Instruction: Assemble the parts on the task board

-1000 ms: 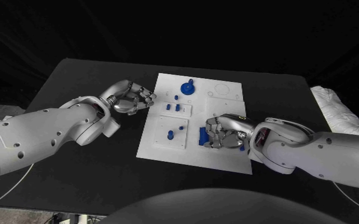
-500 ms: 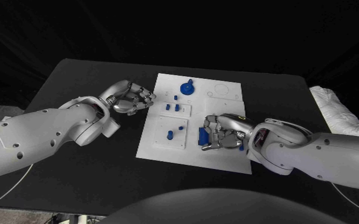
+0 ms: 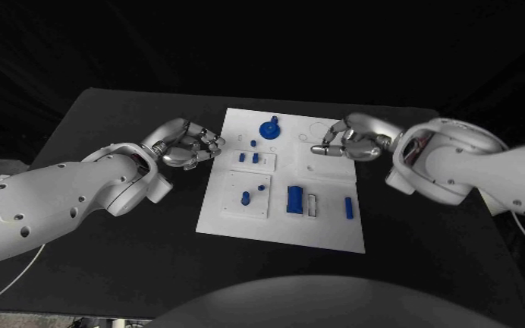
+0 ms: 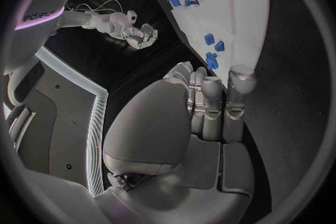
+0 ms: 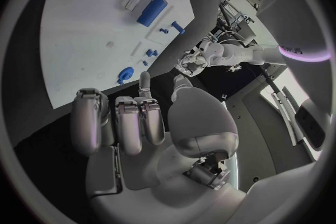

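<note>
Task board [image 3: 328, 229] white, flat on the black tabletop [image 3: 121, 115], roughly central; bare tabletop runs along every edge of the board, widest off its left edge and its near edge.

Left hand [image 3: 188, 144] just off the board's left edge, level with its far half, over bare tabletop. Fingers curled in toward the palm, nothing seen in them; left wrist view shows the same curl [image 4: 210, 101].

Right hand [image 3: 352, 137] over the board's far right corner, fingers bent inward. No part visible in its grasp, though the fingertips are small in the head view, so a tiny pinched piece cannot be ruled out. Right wrist view: fingers [image 5: 119, 117] closed side by side, the board beyond them.

Parts, placed from the board:
- blue knob piece [image 3: 270, 127] near the far edge, left of centre, well apart from both hands.
- two small blue pegs [image 3: 250, 158] in the left half, just beside the left hand's side of the board.
- blue block [image 3: 295, 198] near centre, toward the near edge.
- blue bar [image 3: 349, 206] close to the right edge, nearer than the right hand.

White cloth [image 3: 514, 214] off the table, beyond the tabletop's right edge, mostly behind the right arm.
</note>
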`<action>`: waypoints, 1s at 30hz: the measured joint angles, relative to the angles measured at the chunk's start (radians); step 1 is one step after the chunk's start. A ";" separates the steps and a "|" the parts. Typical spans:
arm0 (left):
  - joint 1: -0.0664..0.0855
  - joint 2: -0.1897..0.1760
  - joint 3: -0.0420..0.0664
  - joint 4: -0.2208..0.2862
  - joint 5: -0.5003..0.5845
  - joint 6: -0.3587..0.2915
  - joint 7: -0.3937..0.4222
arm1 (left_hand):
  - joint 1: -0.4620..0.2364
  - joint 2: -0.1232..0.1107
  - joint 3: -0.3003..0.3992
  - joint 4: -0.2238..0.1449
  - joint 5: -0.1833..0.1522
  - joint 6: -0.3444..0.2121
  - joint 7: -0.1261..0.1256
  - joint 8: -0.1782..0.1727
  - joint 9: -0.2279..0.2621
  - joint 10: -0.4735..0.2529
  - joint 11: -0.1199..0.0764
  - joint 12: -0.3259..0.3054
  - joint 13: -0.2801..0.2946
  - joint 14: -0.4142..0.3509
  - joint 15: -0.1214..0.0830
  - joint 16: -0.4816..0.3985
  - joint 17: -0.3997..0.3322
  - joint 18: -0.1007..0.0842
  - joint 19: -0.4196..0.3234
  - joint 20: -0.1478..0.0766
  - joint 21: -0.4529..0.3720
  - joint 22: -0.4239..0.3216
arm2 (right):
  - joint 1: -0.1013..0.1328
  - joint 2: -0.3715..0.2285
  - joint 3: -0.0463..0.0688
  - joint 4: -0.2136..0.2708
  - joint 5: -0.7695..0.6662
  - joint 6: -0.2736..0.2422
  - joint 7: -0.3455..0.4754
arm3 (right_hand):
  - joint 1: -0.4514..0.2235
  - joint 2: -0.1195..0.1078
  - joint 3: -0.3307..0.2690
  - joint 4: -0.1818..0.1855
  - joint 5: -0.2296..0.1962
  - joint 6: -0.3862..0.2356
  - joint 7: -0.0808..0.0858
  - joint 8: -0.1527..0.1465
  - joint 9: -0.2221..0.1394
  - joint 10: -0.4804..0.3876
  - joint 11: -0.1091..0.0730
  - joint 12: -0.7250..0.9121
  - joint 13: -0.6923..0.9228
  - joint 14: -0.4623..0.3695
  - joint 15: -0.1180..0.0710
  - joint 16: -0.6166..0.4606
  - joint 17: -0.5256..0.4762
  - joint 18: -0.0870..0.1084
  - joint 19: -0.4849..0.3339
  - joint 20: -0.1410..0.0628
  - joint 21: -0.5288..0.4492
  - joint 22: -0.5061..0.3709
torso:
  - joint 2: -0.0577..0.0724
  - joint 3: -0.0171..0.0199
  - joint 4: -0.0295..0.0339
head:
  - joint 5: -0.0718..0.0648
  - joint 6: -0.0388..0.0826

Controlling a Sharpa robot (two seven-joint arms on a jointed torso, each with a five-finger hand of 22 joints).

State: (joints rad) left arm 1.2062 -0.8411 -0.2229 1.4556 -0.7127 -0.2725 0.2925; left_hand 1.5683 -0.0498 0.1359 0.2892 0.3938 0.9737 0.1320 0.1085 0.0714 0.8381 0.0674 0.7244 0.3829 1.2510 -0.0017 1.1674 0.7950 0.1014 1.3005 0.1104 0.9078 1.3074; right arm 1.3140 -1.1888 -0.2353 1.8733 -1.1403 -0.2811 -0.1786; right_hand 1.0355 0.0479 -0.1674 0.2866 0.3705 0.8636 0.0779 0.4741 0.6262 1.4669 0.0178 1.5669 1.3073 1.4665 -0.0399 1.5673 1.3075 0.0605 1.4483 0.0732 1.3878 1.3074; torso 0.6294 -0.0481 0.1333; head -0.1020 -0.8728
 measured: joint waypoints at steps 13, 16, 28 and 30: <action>0.000 0.036 0.000 -0.015 0.000 -0.002 0.001 | 0.000 0.000 0.003 0.003 0.004 0.000 0.000 0.000 0.000 0.000 0.000 0.000 0.000 0.000 0.000 0.000 -0.001 0.000 0.000 0.000 -0.004 0.000 | 0.139 0.111 0.000 -0.133 0.102 0.530 -0.379 | 0.077 0.019 0.030 -0.023 0.036 0.184 -0.025 -0.189 -0.150 0.000 -0.032 0.000 0.000 0.000 -0.025 0.000 0.000 0.000 0.017 -0.026 0.004 0.000 | 0.000 -0.0045 0.0044 | -0.034 0.000; 0.000 0.038 0.000 -0.018 0.000 -0.001 0.001 | 0.000 0.000 0.003 0.003 0.004 0.004 0.004 0.000 0.000 0.000 0.000 0.000 0.000 0.000 0.000 0.000 -0.001 0.000 0.000 0.000 -0.004 0.000 | 0.127 0.137 0.000 -0.172 0.104 0.593 -0.416 | 0.077 0.019 0.038 -0.016 0.013 0.210 -0.028 -0.209 -0.168 0.000 -0.032 0.000 0.000 0.000 -0.025 0.000 0.000 0.000 0.017 -0.026 0.004 0.000 | 0.000 -0.0050 0.0058 | -0.033 0.000; 0.000 0.042 0.000 -0.019 0.000 0.002 -0.002 | 0.000 0.000 0.003 0.003 0.010 0.007 0.007 0.006 0.000 0.003 -0.003 0.005 0.000 0.000 0.000 0.000 -0.003 0.000 0.000 0.000 -0.004 0.000 | 0.088 0.163 -0.001 -0.234 0.102 0.682 -0.473 | 0.012 0.047 0.044 -0.009 -0.092 0.284 -0.039 -0.242 -0.204 0.000 -0.039 0.000 0.000 0.000 -0.032 0.000 0.000 0.000 0.016 -0.032 -0.001 0.000 | -0.001 -0.0059 0.0076 | -0.023 0.000; 0.000 0.043 0.000 -0.019 0.000 0.002 -0.002 | 0.000 0.000 0.003 0.003 0.010 0.007 0.007 0.006 0.000 0.003 -0.003 0.005 0.000 0.000 0.000 0.000 -0.003 0.000 0.000 0.000 -0.004 0.000 | 0.083 0.160 0.000 -0.230 0.101 0.687 -0.477 | 0.011 0.046 0.044 -0.009 -0.098 0.290 -0.042 -0.242 -0.206 0.000 -0.039 0.000 0.000 0.000 -0.032 0.000 0.000 0.000 0.016 -0.032 -0.001 0.000 | -0.001 -0.0061 0.0079 | -0.023 0.000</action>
State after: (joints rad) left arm 1.2064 -0.7979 -0.2227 1.4364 -0.7124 -0.2701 0.2902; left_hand 1.5682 -0.0498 0.1386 0.2920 0.4037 0.9808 0.1391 0.1143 0.0712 0.8416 0.0639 0.7293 0.3829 1.2511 -0.0017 1.1673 0.7919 0.1014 1.3005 0.1104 0.9041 1.3073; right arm 1.3970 -1.0289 -0.2356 1.6435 -1.0395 0.4064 -0.6560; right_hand 1.0468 0.0941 -0.1236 0.2772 0.2725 1.1538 0.0359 0.2316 0.4202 1.4669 -0.0216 1.5669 1.3073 1.4665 -0.0720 1.5674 1.3073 0.0606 1.4648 0.0407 1.3864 1.3073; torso 0.6281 -0.0543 0.1411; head -0.1254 -0.8728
